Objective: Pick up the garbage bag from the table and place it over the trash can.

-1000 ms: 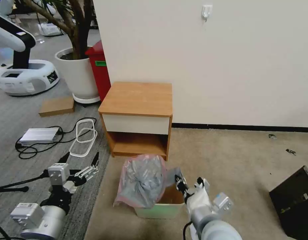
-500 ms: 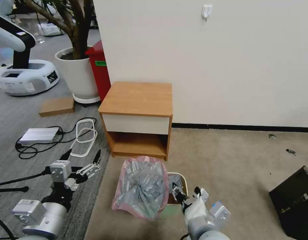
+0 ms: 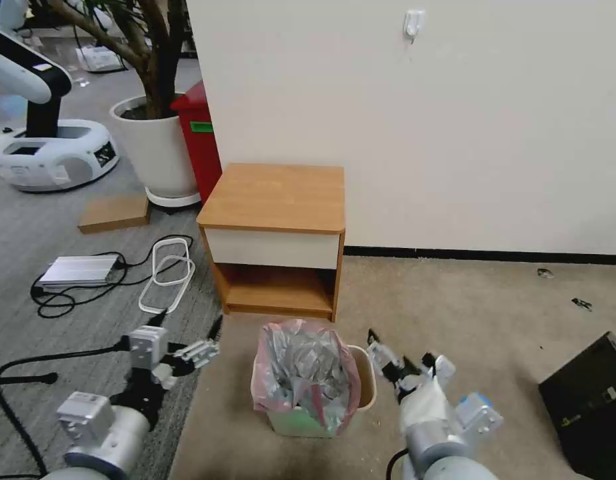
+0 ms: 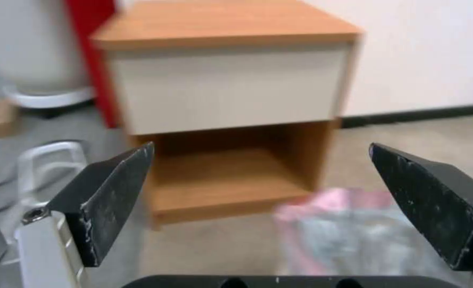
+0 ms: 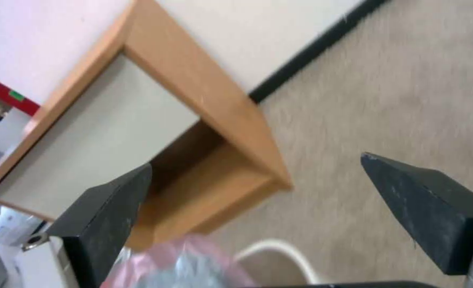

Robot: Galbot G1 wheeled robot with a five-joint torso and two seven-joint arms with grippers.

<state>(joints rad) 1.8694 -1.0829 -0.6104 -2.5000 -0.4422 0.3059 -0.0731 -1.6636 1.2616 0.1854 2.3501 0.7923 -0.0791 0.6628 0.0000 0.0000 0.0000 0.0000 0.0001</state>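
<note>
Garbage bag (image 3: 303, 373), one only, is sitting crumpled in and over the left side of the single cream trash can (image 3: 365, 378), leaving the can's right rim uncovered. One nightstand table (image 3: 276, 197) is standing just behind the can, its top bare. Two grippers are hanging low: the left gripper (image 3: 215, 339), fingers spread wide and gripping nothing, is hovering left of the bag; the right gripper (image 3: 393, 347), likewise spread and gripping nothing, is hovering just right of the can, touching neither. Beige carpet (image 3: 455, 307) is lying underfoot; one red bin (image 3: 200, 143) and one white plant pot (image 3: 156, 150) are standing by the wall.
</note>
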